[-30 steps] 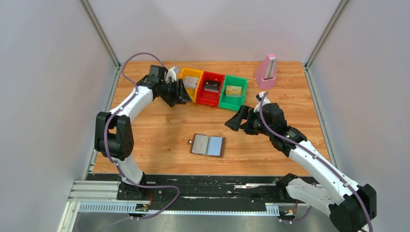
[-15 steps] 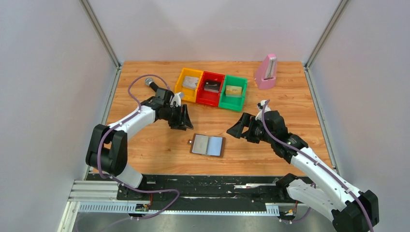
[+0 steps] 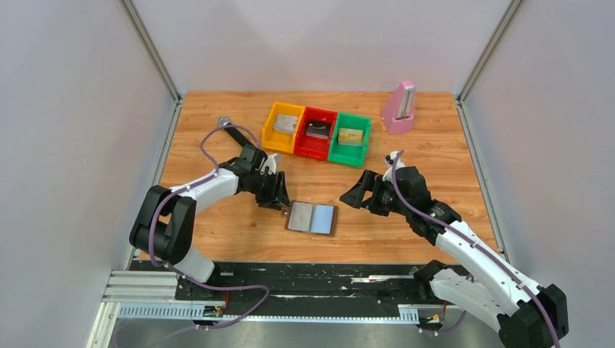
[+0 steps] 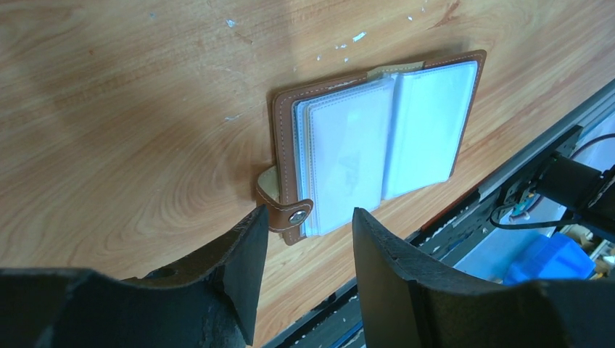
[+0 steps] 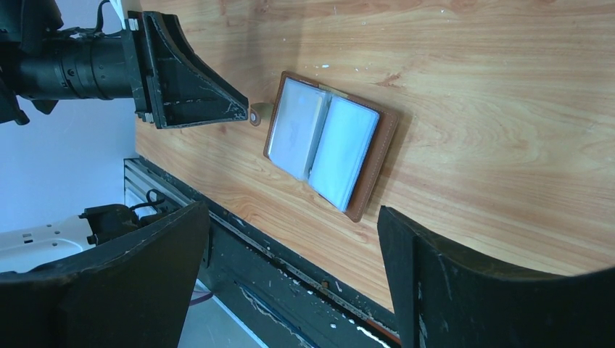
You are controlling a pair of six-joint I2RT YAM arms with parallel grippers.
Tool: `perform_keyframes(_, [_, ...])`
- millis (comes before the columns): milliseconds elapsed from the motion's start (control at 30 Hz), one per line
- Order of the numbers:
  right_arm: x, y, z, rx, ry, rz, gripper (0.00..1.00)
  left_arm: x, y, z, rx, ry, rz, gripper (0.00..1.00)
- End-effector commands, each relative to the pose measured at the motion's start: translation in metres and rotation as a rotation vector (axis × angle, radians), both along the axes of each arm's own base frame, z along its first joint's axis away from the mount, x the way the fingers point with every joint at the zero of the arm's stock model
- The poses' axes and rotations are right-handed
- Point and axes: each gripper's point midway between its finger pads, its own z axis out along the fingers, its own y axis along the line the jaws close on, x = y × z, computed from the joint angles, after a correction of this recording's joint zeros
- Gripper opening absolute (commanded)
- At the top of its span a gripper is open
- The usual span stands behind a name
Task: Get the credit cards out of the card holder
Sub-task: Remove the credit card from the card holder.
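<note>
I count one card holder (image 3: 312, 217), two grippers and three boxy plastic bins: yellow bin (image 3: 274, 116), red bin (image 3: 308, 148) and green bin (image 3: 347, 156), at the wooden table's (image 3: 232, 243) twelve o'clock. The holder lies open at centre, long axis three-to-nine, snap tab (image 4: 289, 210) pointing to nine. It has a stitched brown rim and glossy clear sleeves (image 4: 428, 130). The left gripper (image 3: 281, 201) is half spread and empty, just beside the tab. The right gripper (image 3: 353, 194) is spread wide and empty at the holder's two o'clock.

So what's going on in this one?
Two arms are working on a brown card holder that lies open on the table, clear sleeves up. The left pincer is open right at the snap tab on the holder's left edge, not gripping it yet. The right pincer hangs open off the holder's right side, empty. The yellow bin, red bin and green bin at the back each hold a flat card-like item.
</note>
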Motion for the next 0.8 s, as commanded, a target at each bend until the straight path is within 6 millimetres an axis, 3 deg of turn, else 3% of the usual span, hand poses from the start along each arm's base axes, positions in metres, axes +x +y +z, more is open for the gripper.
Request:
perform_keyframes(0, [-0.001,0.003,-0.001,0.008,0.012,0.008,0.88,-0.001,-0.009,-0.004,-0.033,-0.013,-0.017,0.54])
perform_keyframes(167, [-0.001,0.006,-0.003,0.005,0.025,0.013,0.87,-0.009,-0.013,-0.009,-0.037,0.0,-0.04,0.45])
perform_keyframes(400, [0.0,0.011,0.0,0.009,0.029,0.016,0.87,-0.012,-0.004,-0.021,0.026,-0.001,-0.041,0.41])
perform_keyframes(600, [0.0,0.016,0.003,0.007,0.029,0.028,0.87,-0.009,0.004,-0.027,0.09,-0.017,-0.031,0.48])
perform_keyframes(767, [0.0,0.021,0.003,0.004,0.033,0.037,0.86,-0.011,0.0,-0.027,0.07,-0.022,-0.039,0.43])
